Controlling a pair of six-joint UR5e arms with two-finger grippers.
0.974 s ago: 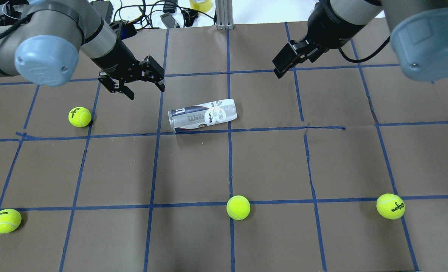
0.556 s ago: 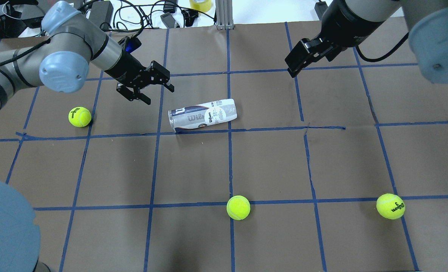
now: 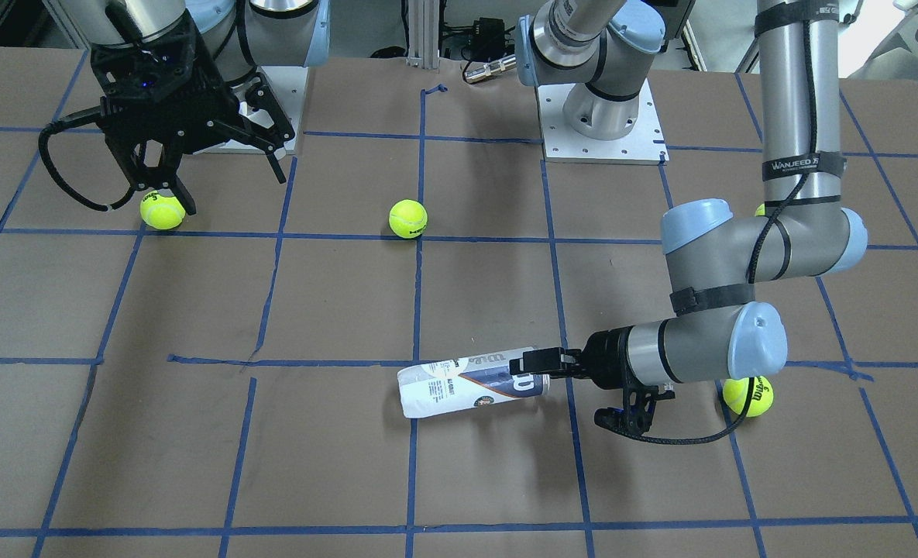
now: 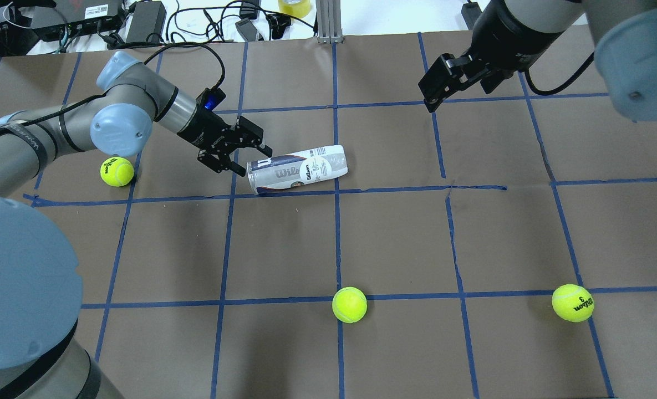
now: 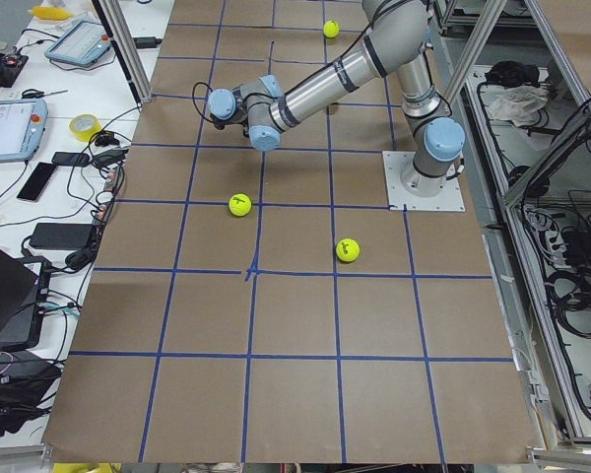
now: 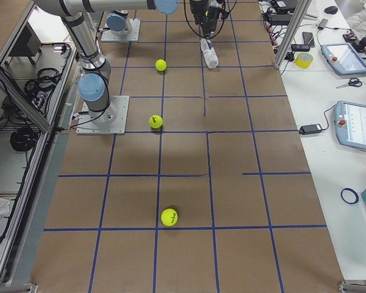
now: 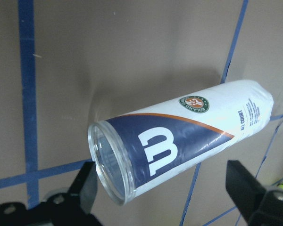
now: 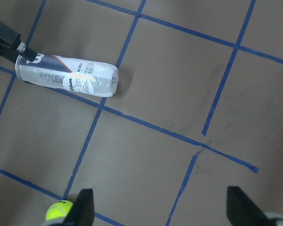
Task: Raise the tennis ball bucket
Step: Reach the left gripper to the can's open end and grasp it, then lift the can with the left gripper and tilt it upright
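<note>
— Where is the tube (image 4: 298,169)?

— It lies on its side on the counter (image 4: 395,238), just beyond a blue tape line (image 4: 417,188) as seen from overhead. Its open, clear-rimmed mouth points toward the robot's left side. The white end with small print points the other way.

— And the left hand (image 4: 254,162)?

— It is low at the tube's mouth, angled steeply down toward the counter. Its two fingers are spread wide, one on each side of the rim. The wrist view shows room between the far finger and the tube. I cannot tell whether the near finger touches the rim. It grips nothing.

— What about the right hand (image 3: 232,187)?

— It is raised above the counter, well away from the tube, with its fingers spread wide. It holds nothing either.

— Is anything close by?

— A yellow-green ball (image 4: 117,171) sits on the counter by the left arm's elbow, well apart from the tube.
</note>
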